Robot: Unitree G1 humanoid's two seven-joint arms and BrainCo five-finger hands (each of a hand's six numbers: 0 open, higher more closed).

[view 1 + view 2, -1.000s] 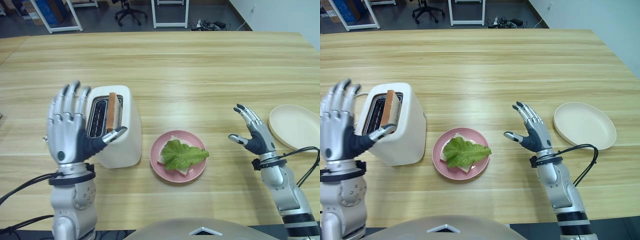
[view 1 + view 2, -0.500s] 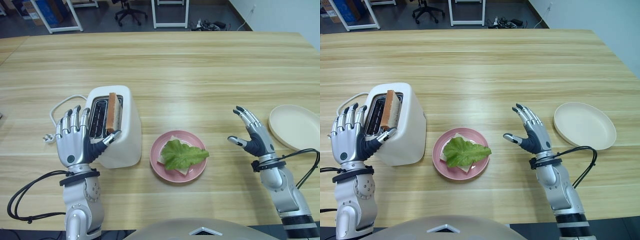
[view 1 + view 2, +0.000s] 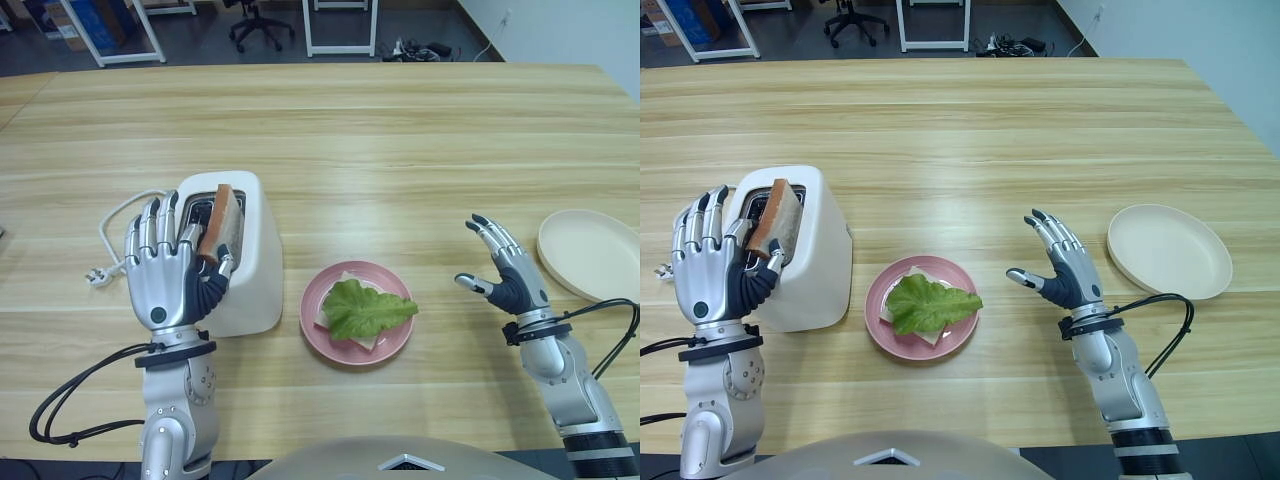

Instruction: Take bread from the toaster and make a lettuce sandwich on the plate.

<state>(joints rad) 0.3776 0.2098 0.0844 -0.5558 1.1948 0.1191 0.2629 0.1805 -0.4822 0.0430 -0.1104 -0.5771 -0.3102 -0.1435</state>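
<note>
A white toaster [image 3: 248, 250] stands left of centre with a slice of bread [image 3: 218, 214] sticking out of its slot, tilted to the left. My left hand [image 3: 170, 282] is at the toaster's left side, its thumb and fingers closing on the slice. A pink plate [image 3: 312, 298] sits to the right of the toaster. It holds a green lettuce leaf [image 3: 365, 308] lying on a bread slice [image 3: 367, 341]. My right hand [image 3: 507, 277] hovers open above the table, well right of the pink plate.
An empty cream plate [image 3: 592, 250] lies at the right edge, just beyond my right hand. The toaster's white cord [image 3: 113, 226] and plug [image 3: 97, 277] trail off to its left. Bare wooden tabletop [image 3: 400, 150] stretches behind.
My left hand came down and closed in on the toaster, with the slice between thumb and fingers. The slice has tipped to the left. My right hand has barely moved.
</note>
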